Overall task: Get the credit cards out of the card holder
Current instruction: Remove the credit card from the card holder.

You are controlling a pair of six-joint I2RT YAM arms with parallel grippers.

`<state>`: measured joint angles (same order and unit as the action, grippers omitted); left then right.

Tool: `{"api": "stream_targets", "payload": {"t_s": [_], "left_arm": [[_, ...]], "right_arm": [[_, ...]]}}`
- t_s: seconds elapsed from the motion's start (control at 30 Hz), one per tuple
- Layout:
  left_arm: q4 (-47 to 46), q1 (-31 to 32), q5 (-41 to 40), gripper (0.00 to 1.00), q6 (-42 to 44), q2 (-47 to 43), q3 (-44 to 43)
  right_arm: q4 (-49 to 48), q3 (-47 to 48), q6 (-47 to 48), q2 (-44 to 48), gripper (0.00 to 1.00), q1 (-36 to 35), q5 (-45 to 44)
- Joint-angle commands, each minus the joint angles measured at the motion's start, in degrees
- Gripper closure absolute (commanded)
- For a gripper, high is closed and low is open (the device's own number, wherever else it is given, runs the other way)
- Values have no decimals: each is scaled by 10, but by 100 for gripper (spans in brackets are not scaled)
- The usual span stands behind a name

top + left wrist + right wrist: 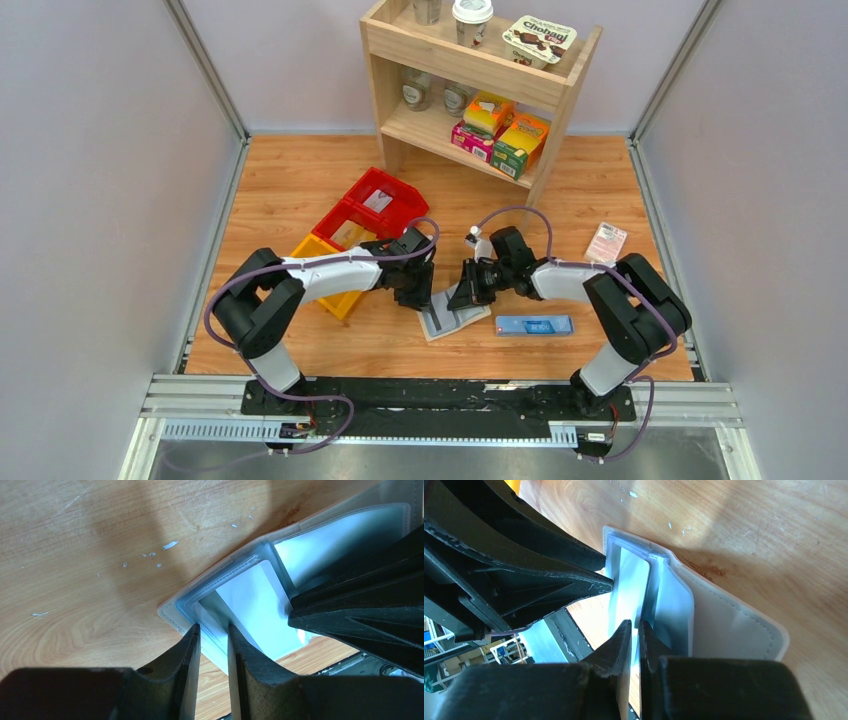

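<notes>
At the left of the bench (290, 170) a yellow bin (312, 247) and two red bins (400, 195) stand in a slanting row. The left arm (330, 272) reaches over the yellow one toward the middle. The left fingers (189, 652) stand narrowly apart, one on each side of the card holder's (455, 322) near edge, with a strip of its clear, pale blue sleeve showing in the gap. Whether they actually press on it cannot be told. The card holder lies open on the wood at the near centre of the bench, between the two arms. Its cream cover is flat on the surface and its inner leaves are lifted, and a pale, card-like sheet (250, 605) shows behind the clear pocket. From the other side the right fingers (619, 645) are almost pressed together — they pinch one thin leaf of the sleeve where it rises from the cover. The right arm (565, 280) bends in from the bench's right edge. Just right of the holder, and apart from it, a long narrow blue box (534, 325) lies flat. Farther back on the right lies a small pink-white packet (605, 242). A wooden shelf (450, 55) stands at the far side (cups and a tub on top, coloured cartons below).
</notes>
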<state>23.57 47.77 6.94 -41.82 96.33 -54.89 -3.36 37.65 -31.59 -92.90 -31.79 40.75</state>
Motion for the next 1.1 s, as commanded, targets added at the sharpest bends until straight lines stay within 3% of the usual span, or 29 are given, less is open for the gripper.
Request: {"api": "stream_targets", "payload": {"t_s": [0.0,0.33,0.7,0.93,1.07], "left_arm": [[-4,14,-22,69,12,45,8],[-2,16,-40,69,9,52,7],[-17,15,-82,56,2,54,22],[-23,-14,-119,54,45,96,-42],[-26,-22,-139,53,72,76,-71]], "right_arm": [[-90,13,-29,-4,91,-8,64],[-57,17,-8,-25,100,-9,32],[-50,-17,-20,-24,100,37,-7],[-66,-21,-46,-10,100,39,-33],[-73,-25,-61,-1,100,40,-36]]}}
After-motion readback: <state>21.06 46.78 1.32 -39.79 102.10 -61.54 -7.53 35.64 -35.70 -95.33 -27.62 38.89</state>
